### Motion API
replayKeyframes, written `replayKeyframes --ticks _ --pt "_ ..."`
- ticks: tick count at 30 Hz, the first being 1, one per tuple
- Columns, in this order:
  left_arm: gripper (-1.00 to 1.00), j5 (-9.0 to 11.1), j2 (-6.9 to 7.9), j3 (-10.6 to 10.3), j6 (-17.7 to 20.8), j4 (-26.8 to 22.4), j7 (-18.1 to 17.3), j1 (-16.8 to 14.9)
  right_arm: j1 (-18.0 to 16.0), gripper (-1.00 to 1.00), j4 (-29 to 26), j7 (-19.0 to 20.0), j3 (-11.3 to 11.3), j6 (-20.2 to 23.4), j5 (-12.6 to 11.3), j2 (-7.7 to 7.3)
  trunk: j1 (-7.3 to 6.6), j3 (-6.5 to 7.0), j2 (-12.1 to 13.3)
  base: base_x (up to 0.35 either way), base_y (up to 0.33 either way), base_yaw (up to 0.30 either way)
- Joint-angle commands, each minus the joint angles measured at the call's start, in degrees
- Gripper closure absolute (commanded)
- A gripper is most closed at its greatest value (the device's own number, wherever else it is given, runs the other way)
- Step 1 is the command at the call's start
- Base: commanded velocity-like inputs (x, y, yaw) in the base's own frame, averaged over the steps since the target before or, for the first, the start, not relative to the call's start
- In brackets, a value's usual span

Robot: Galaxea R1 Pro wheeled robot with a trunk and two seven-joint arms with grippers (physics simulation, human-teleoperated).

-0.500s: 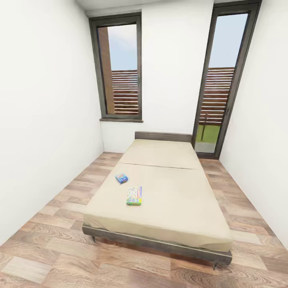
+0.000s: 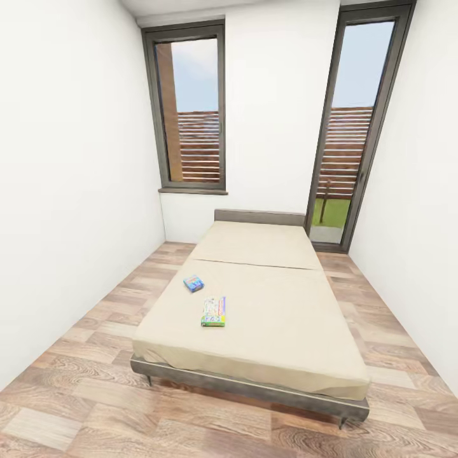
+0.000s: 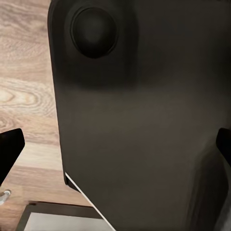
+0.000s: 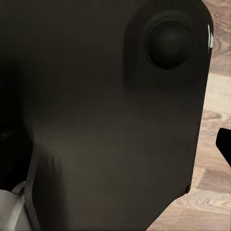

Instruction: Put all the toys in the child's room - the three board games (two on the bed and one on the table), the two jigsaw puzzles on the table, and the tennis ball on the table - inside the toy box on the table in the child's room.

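Observation:
Two board games lie on the beige bed (image 2: 286,318) in the head view. One is a small blue box (image 2: 193,283) near the bed's left edge. The other is a longer, flat, green and white box (image 2: 214,312) just in front of it, toward the foot. Both lie flat and apart from each other. In the left wrist view my left gripper (image 3: 115,147) is open, its dark fingertips (image 3: 9,149) at the two sides of the picture, facing my own dark body. In the right wrist view my right gripper (image 4: 115,144) is open too, with one fingertip (image 4: 225,144) showing at the edge.
The bed stands lengthwise in a narrow white room, its headboard (image 2: 259,217) at the far wall. Strips of wooden floor (image 2: 95,356) run along both sides and in front of the bed. A window (image 2: 191,108) and a tall glass door (image 2: 353,127) are in the far wall.

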Motion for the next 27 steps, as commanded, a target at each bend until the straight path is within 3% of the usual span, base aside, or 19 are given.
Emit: replayKeyframes --ticks 1,27 --pt "-1.00 0.01 0.02 0.00 -0.02 -0.02 -0.02 0.00 -0.01 -1.00 0.00 -0.02 -0.05 -0.36 -0.12 0.05 0.00 -0.04 -0.02 0.000 0.000 0.000" --pt "-1.00 0.02 -0.01 0.02 -0.02 -0.02 -0.01 -0.01 -0.01 -1.00 0.06 0.04 0.17 -3.73 0.19 0.07 0.00 -0.04 -0.02 0.000 0.000 0.008"
